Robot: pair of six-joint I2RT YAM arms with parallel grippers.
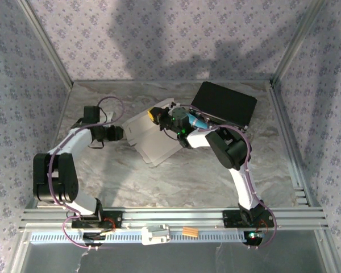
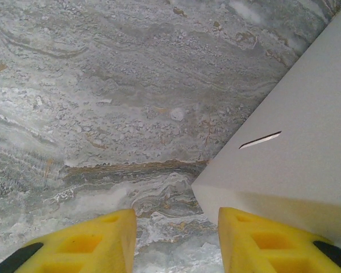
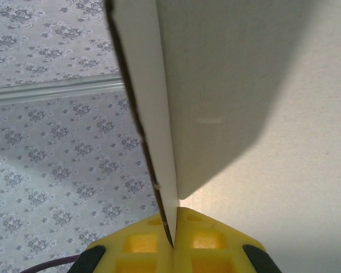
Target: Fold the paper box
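Top external view: you find the box (image 1: 152,142) lying on the table (image 1: 131,182), near the case (image 1: 224,105).
Right gripper (image 3: 173,242): clenched on a box edge.
Left gripper (image 2: 177,239): released, holding nothing; box corner just ahead of one finger.

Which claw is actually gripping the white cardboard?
The right claw: it is shut on an edge of the thin white cardboard box. The left claw stands open beside a corner.
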